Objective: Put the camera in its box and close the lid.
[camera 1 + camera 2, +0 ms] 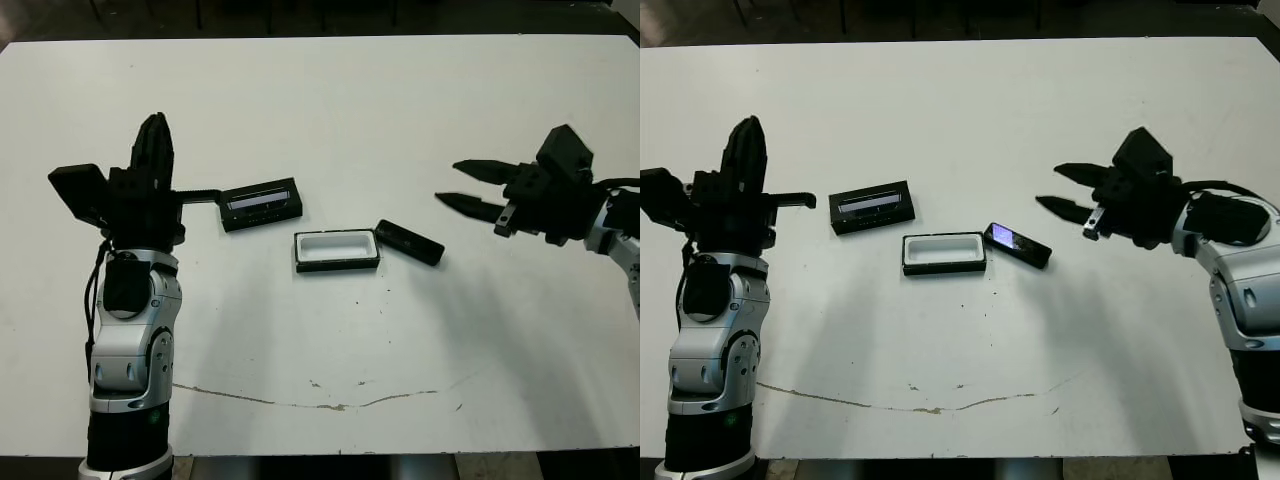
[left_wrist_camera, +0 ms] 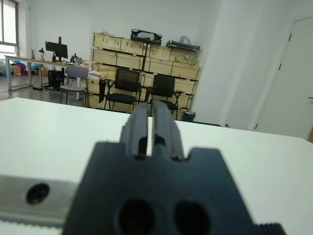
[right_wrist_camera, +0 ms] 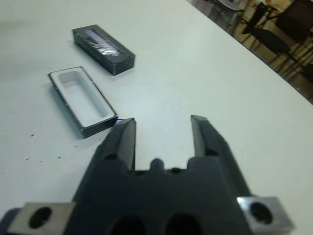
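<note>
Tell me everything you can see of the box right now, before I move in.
The box is a small shallow rectangular tray with black rim and walls and a white lining, which looks like moulded plastic. It is open and empty, lying flat near the middle of the white table. The lid lies apart on the robot's left. The camera lies angled at its right end, very close; contact cannot be told. Neither gripper touches it.
</note>
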Controlling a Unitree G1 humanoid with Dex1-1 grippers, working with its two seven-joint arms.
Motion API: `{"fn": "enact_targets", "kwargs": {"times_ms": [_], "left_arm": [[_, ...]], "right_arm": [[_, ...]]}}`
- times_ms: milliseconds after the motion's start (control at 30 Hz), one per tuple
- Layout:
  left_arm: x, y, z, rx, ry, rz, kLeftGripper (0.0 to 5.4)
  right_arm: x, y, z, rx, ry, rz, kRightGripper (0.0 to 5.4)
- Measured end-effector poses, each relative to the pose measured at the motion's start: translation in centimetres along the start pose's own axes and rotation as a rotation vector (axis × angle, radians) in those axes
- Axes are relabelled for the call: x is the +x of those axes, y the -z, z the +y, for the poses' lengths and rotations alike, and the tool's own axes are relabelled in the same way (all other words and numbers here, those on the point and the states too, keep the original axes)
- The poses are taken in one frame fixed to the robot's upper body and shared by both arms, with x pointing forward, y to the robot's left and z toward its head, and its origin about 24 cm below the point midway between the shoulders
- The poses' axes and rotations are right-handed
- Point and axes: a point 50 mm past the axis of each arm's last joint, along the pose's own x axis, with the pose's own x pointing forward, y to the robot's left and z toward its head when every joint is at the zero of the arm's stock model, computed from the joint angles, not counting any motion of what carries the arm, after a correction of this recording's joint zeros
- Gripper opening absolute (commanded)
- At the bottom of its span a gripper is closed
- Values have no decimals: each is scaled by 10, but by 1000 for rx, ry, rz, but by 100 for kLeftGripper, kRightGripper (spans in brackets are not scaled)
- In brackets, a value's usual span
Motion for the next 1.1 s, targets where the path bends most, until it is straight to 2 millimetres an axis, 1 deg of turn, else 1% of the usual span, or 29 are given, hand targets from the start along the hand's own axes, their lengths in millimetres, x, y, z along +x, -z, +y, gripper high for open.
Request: {"fn": "enact_targets", "kwargs": {"times_ms": [233,400,500,767,1100], "left_arm": [[0,0,0,1,3,0,0],[-2,0,0,1,4,4,0],[-2,-1,-1,1,6,1,0],[-2,-1,-1,2,7,1,0],[-2,-1,-1,7,7,1,0]], "right_arm": [[4,10,3,3,-59,19,406],[4,28,-1,94,-115,53,493],[6,33,-4,135,-130,50,539],[11,45,-1,209,-141,50,539],[14,46,6,225,-167,24,539]]}}
